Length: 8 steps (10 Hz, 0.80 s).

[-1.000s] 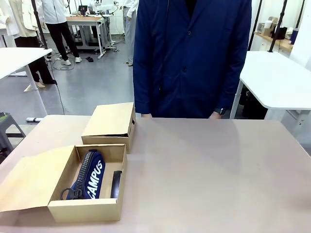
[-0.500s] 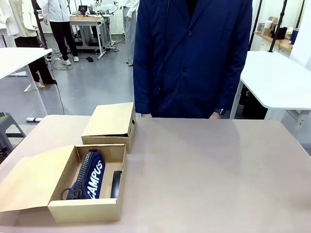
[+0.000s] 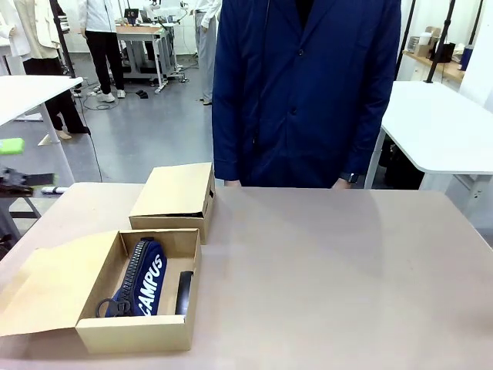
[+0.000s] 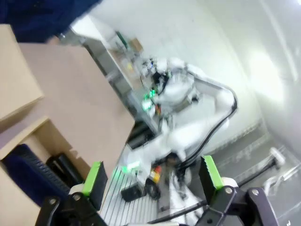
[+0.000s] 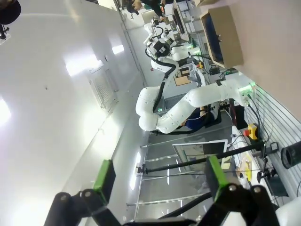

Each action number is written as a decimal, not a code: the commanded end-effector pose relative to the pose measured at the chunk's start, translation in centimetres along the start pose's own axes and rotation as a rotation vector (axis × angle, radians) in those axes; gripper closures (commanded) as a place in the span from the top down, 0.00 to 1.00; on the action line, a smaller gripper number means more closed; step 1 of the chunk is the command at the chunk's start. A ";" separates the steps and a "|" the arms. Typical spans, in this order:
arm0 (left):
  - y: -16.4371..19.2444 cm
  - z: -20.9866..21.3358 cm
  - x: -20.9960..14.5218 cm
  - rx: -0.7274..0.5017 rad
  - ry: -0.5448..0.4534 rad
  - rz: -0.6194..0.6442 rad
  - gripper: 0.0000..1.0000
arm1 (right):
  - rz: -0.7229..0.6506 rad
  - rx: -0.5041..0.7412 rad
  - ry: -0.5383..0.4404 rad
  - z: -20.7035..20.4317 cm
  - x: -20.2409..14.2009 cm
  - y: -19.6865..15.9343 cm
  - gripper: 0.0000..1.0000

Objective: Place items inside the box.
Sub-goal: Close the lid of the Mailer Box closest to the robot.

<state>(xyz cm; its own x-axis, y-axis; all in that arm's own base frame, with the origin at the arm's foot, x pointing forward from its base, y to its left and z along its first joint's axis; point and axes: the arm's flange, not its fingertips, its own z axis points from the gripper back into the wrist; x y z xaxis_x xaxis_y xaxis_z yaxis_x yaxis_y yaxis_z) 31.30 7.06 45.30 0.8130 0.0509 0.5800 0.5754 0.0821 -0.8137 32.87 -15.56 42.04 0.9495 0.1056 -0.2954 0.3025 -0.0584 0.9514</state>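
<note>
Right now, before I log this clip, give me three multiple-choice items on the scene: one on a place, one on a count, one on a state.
1. Where does the navy pouch lie?
A. In the open box
B. On the closed box
C. On the bare table

2. How many cardboard boxes stand on the table?
A. One
B. Two
C. Three

3. How does the left gripper stand?
A. Shut on the pouch
B. Open, holding nothing
C. Shut on a box flap

Key: 1 A, the front view shows the pouch inside the open box, beside a black item. 2 B, one open box sits near the robot and one closed box behind it. 3 B, the left wrist view shows its green pads wide apart with nothing between them.
</note>
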 end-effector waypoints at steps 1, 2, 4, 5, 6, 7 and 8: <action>0.0 -4.4 -4.6 -0.133 0.293 -0.802 1.00 | -0.021 0.000 -0.004 -0.1 -0.4 0.4 1.00; 0.5 -4.1 -5.1 -0.094 0.311 -0.992 1.00 | -0.021 0.000 -0.004 -0.1 -0.4 0.4 1.00; 1.4 -2.1 -5.4 0.041 0.246 -1.414 1.00 | -0.021 0.000 -0.004 -0.1 -0.4 0.4 1.00; 2.7 -0.4 -5.4 0.118 0.261 -1.539 1.00 | -0.021 0.000 -0.004 -0.1 -0.4 0.4 1.00; 3.8 1.6 -5.1 0.217 0.312 -1.570 1.00 | -0.021 0.000 -0.004 -0.1 -0.4 0.4 1.00; 4.4 3.8 -5.0 0.299 0.363 -1.583 1.00 | -0.021 0.000 -0.004 -0.1 -0.4 0.4 1.00; 4.7 5.7 -4.9 0.363 0.388 -1.576 1.00 | -0.021 0.000 -0.004 -0.1 -0.4 0.4 1.00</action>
<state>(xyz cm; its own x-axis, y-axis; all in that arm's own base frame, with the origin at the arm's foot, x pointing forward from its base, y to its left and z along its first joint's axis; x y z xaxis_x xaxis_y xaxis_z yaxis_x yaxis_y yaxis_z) 30.10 12.13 40.68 -0.2104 -0.4659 0.8594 0.9726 -0.0112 0.2321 32.86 -15.54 42.07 0.9496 0.1057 -0.2951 0.3021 -0.0580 0.9515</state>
